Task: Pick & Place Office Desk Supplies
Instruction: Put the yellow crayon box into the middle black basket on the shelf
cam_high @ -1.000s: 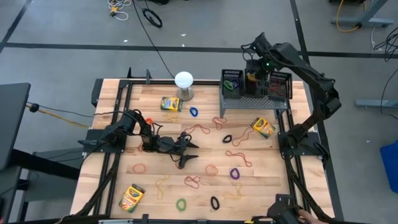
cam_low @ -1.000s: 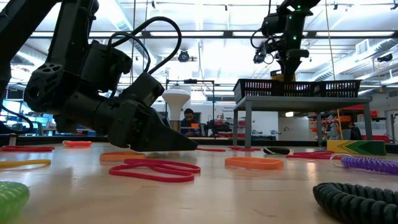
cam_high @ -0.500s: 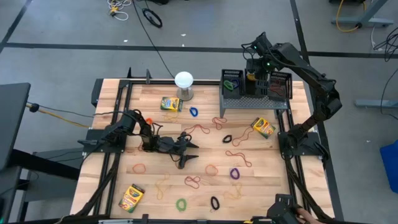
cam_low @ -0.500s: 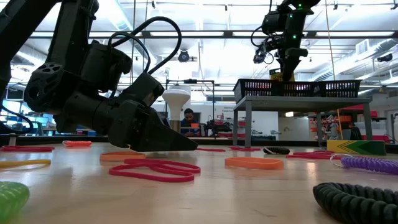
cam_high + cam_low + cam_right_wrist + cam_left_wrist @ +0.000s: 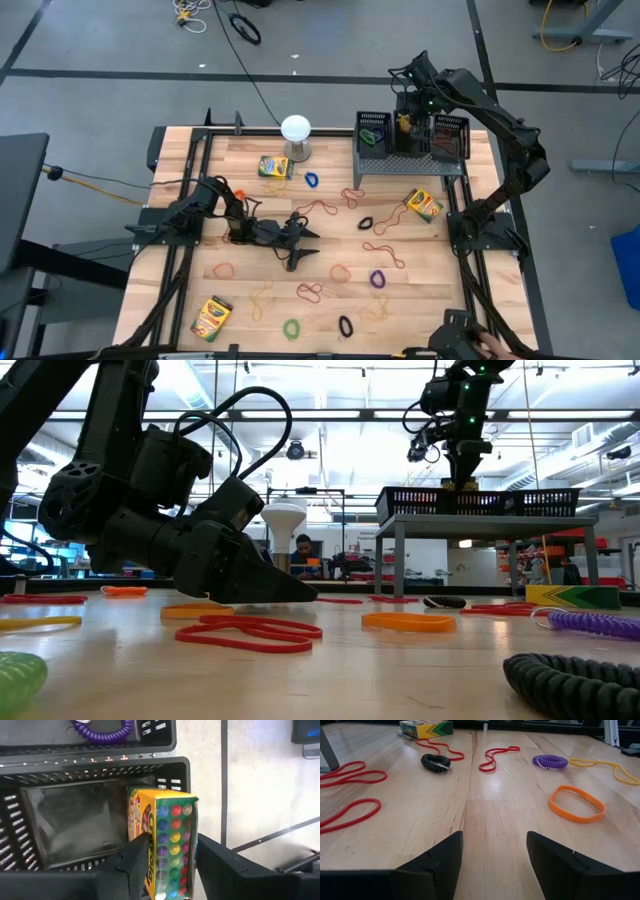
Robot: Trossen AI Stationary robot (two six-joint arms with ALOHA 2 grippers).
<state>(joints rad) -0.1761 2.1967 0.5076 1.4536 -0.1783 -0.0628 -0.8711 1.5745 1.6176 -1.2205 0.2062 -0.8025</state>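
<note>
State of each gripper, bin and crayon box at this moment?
Right gripper: opened around crayon box, above middle bin.
Left gripper: open, empty, low over table.
Middle bin: crayon box inside.
Neighbouring bin: holds a purple coil.
Other crayon boxes: lying on table.

Wooden table (image 5: 240, 290), strewn with bands (image 5: 320, 291), three crayon boxes (image 5: 212, 317), globe (image 5: 296, 131), riser (image 5: 410, 162) at back.
</note>
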